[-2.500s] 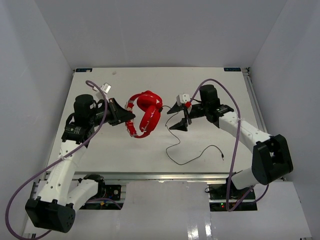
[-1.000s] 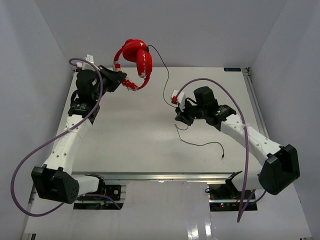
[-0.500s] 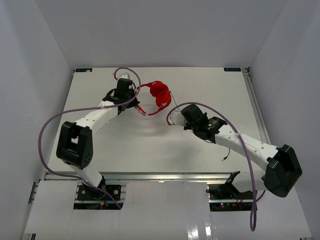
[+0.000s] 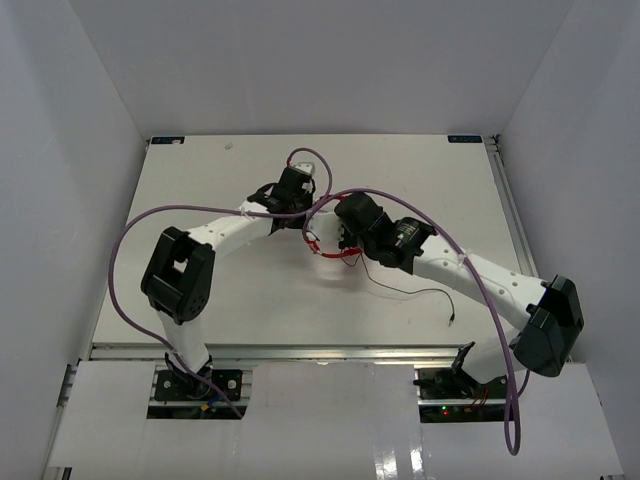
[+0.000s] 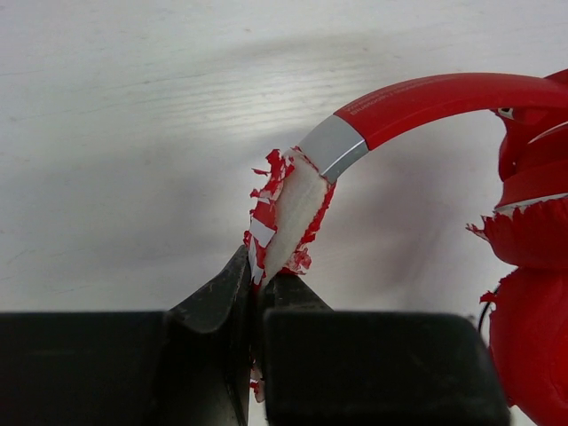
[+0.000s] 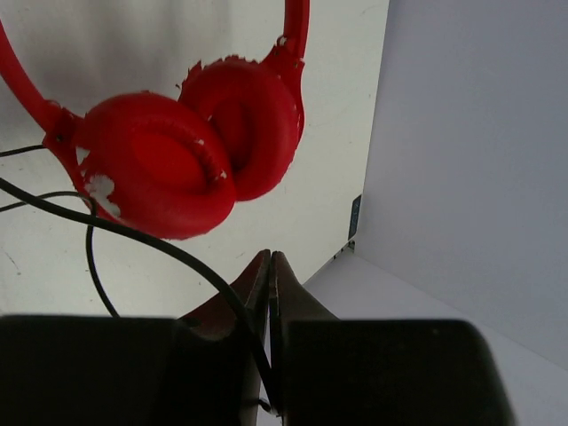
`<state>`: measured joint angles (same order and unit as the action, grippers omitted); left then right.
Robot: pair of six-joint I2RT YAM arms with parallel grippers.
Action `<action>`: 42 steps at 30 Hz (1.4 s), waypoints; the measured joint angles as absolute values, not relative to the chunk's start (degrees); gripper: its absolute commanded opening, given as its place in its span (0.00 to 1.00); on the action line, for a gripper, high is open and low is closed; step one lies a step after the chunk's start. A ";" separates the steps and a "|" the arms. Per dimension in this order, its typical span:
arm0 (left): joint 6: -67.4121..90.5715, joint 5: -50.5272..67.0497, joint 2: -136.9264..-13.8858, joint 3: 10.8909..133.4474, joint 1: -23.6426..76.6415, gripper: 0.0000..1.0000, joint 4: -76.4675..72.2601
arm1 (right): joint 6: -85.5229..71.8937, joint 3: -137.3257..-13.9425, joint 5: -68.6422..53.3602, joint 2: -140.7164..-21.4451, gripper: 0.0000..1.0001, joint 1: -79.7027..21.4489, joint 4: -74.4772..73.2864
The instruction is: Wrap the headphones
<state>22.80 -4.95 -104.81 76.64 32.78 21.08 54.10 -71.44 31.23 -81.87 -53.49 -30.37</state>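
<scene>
Top external view: the headphones (image 4: 335,253) sit near the middle of the table (image 4: 250,310), between the two arms. The left gripper (image 4: 308,232) is at their left end and the right gripper (image 4: 350,245) at their right. The black cable (image 4: 420,292) trails across the table toward its near right part.

Left wrist view: the left gripper (image 5: 257,271) is closed on the flaking, whitish section (image 5: 293,209) of the red headband (image 5: 426,98), which is raised above the table surface. One earcup (image 5: 532,337) hangs at the right edge.

Right wrist view: the right gripper (image 6: 269,262) has its jaws pressed together, with the cable (image 6: 160,244) running in between them. Both earcups (image 6: 151,164) hang face to face above the table.
</scene>
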 measured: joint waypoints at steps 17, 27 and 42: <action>18.54 -0.63 -89.35 59.73 41.04 0.00 17.34 | 52.86 -71.46 21.50 -76.07 0.08 -41.04 -31.54; 15.55 0.78 -82.25 55.69 47.28 0.00 16.73 | 51.77 -71.48 12.69 -79.61 0.08 -37.83 -31.67; 14.48 5.36 -75.88 54.65 47.83 0.00 14.98 | 45.58 -72.39 -17.35 -80.90 0.08 -30.48 -35.16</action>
